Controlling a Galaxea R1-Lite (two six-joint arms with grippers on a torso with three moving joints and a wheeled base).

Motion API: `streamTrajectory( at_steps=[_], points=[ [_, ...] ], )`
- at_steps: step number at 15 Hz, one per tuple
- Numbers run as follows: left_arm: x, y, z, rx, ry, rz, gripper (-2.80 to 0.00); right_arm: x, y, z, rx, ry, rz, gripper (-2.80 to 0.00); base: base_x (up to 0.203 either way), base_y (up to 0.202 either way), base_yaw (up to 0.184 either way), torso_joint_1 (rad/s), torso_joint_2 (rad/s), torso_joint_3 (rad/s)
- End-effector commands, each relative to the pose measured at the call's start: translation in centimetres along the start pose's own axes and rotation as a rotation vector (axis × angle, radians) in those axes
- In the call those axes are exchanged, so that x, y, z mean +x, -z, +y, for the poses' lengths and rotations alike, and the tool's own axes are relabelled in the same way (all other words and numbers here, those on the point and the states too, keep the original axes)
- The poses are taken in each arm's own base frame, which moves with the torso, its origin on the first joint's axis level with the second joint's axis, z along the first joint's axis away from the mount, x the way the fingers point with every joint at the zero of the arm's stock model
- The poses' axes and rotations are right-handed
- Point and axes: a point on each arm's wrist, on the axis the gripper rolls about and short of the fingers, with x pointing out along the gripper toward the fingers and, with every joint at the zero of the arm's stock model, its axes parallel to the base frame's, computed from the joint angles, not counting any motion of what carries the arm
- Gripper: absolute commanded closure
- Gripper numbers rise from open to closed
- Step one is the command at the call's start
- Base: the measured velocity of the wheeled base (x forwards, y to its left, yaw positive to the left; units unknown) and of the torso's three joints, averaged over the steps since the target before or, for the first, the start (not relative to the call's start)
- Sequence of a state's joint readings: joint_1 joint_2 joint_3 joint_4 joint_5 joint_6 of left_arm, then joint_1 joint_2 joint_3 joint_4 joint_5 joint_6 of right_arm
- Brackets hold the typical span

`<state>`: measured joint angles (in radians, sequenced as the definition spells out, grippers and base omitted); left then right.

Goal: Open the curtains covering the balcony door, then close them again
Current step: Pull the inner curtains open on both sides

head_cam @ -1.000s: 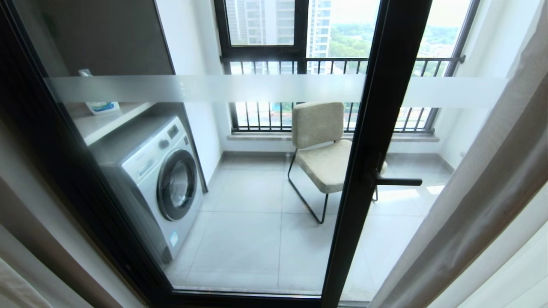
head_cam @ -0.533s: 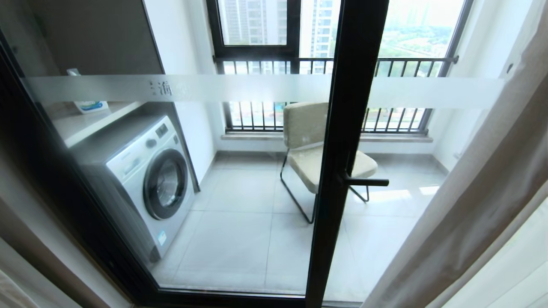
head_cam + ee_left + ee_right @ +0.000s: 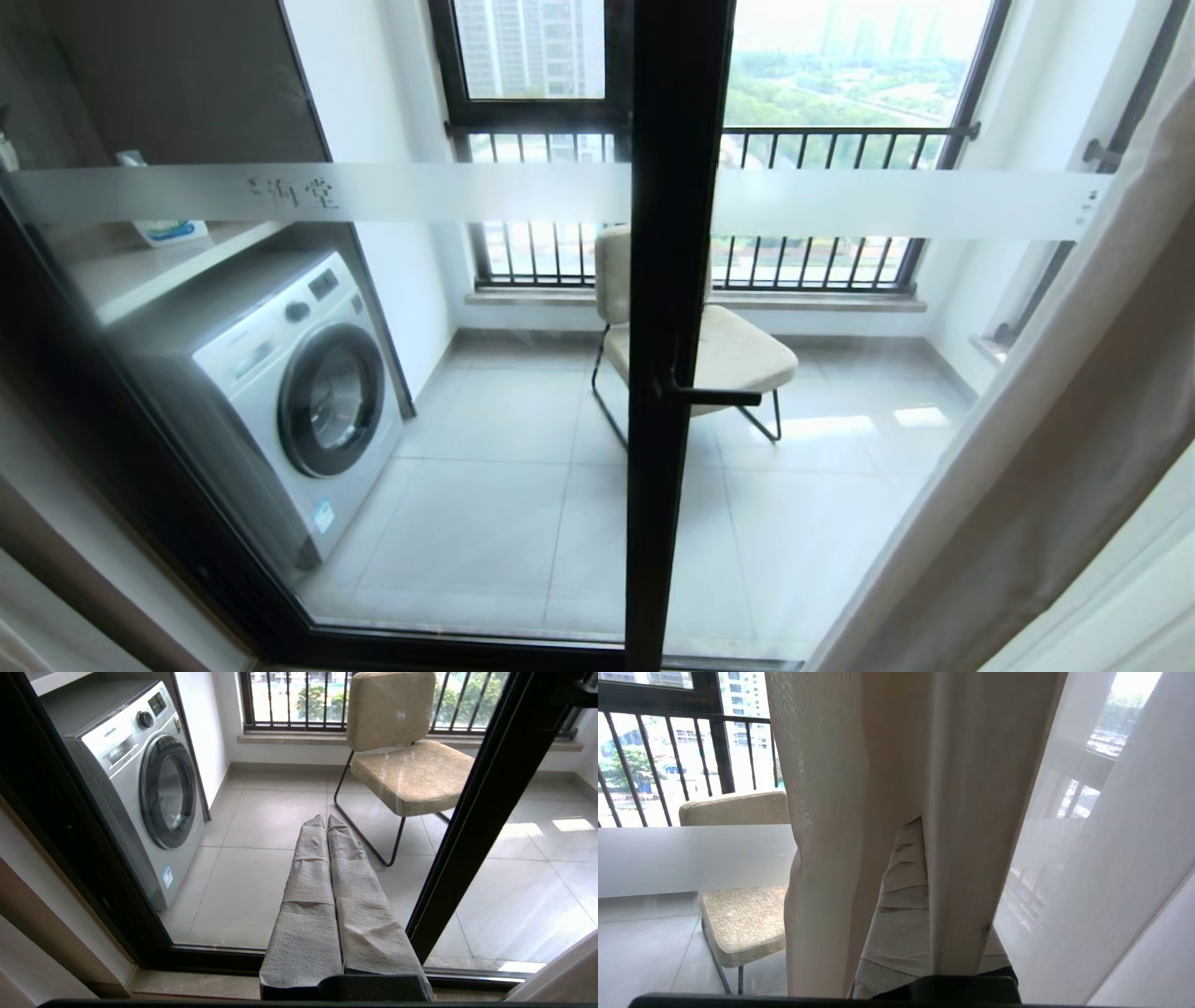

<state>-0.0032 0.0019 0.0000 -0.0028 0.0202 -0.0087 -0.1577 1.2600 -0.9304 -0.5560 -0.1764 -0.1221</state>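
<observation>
— Where are the curtains hanging?

— The beige curtain (image 3: 1055,439) is hanging at the right edge of the head view, pulled aside, with the white sheer (image 3: 1120,607) just behind it at the lower right corner. The balcony door (image 3: 667,373) is showing in full, its frosted band (image 3: 420,191) running across the glass.

— What is the right gripper doing?

— The right gripper (image 3: 920,826) is sitting clenched, its fingers buried between folds of the beige curtain, which is draping over it. I cannot tell whether cloth is pinched between them.

— And the left one?

— The left gripper (image 3: 325,821) is pointing at the glass, fingers pressed together on nothing.

— What is showing through the door?

— A washing machine (image 3: 289,392) is standing at the left, and a padded chair (image 3: 719,350) is sitting near the railing (image 3: 840,140).
</observation>
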Motion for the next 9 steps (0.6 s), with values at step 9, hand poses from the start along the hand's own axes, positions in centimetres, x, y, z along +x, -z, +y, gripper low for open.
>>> streamTrajectory(
  at_steps=[9],
  points=[
    [0.0,-0.02,0.0,-0.002,-0.001,-0.002,0.0,0.57,0.55,-1.01,-0.015,0.054,0.016,0.0,0.0,-0.189,0.001,0.003,0.0,0.002]
  ],
)
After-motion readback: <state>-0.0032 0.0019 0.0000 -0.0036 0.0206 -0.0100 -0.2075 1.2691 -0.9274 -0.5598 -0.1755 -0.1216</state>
